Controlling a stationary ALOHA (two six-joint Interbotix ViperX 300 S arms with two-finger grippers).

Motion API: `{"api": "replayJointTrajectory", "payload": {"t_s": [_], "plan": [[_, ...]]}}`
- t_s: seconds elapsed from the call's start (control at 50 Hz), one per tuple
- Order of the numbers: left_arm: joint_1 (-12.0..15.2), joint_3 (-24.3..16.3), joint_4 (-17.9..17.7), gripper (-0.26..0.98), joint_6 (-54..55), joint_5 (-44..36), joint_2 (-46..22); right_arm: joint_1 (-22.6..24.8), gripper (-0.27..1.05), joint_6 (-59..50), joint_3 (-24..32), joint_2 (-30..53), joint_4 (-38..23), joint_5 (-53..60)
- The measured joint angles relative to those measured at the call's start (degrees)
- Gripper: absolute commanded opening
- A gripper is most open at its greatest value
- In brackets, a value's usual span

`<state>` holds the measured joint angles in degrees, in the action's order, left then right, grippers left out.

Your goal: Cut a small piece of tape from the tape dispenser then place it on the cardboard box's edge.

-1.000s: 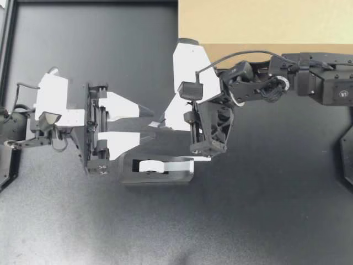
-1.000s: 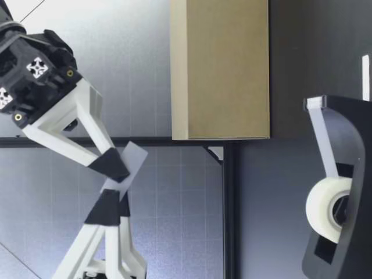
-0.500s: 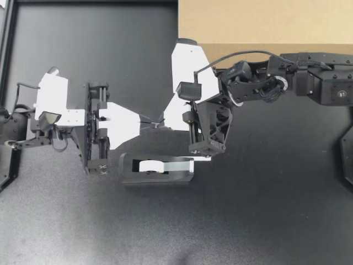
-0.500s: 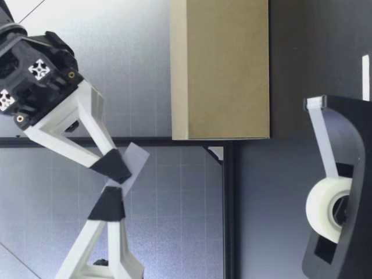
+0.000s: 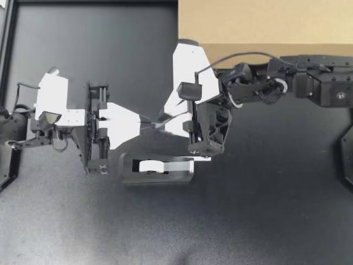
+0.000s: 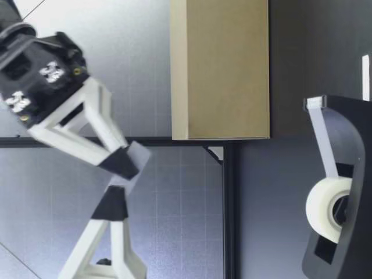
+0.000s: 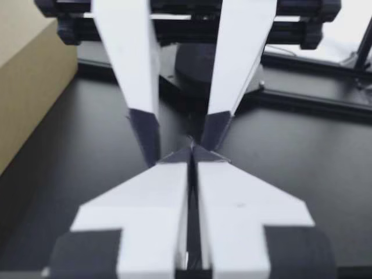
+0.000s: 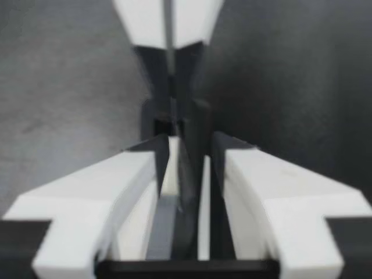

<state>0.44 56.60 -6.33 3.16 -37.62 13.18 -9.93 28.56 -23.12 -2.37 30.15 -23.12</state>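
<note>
Above the table's middle, my left gripper (image 5: pixel 150 122) is shut on a small grey piece of tape (image 6: pixel 138 156). My right gripper (image 5: pixel 164 120) meets it tip to tip from the opposite side, its fingers standing open around the tape. In the left wrist view the left gripper (image 7: pixel 192 154) is pressed together, and the right gripper's dark fingertips (image 7: pixel 145 136) stand apart beyond it. The black tape dispenser (image 5: pixel 157 168) with its white roll (image 6: pixel 325 209) rests on the table just in front of both grippers. The cardboard box (image 5: pixel 265 22) stands at the back.
The box's near edge (image 6: pixel 180 70) is behind the grippers, and its side shows in the left wrist view (image 7: pixel 23 75). A black frame bar (image 6: pixel 229 209) crosses the background. The dark table surface (image 5: pixel 165 232) spreads in front of the dispenser.
My left gripper closed on the tape piece that the right gripper was holding. The right gripper's fingers have since spread apart and shifted slightly.
</note>
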Motion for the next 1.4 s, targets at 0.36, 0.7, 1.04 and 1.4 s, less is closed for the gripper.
{"api": "replayJointTrajectory", "payload": {"t_s": [0.36,0.7,1.04,1.4], "plan": [[6.3,-4.4,-22.0,-0.13,3.4,-7.6,-7.6,-6.5,0.46,0.4,-12.0,-9.7,0.0,13.8],[16.5,-13.0,-24.5,-0.13,24.9,-7.9,-19.3,-11.9,0.19,0.9,-17.8,-11.7,0.1,27.7],[17.8,-16.4,-23.6,-0.13,31.5,-7.8,-25.0,-14.2,-0.1,2.3,-18.0,-4.8,-1.8,38.3],[18.3,-16.5,-23.6,-0.13,31.7,-6.7,-25.8,-14.2,-0.1,2.4,-16.7,-0.4,-2.5,39.0]]}}
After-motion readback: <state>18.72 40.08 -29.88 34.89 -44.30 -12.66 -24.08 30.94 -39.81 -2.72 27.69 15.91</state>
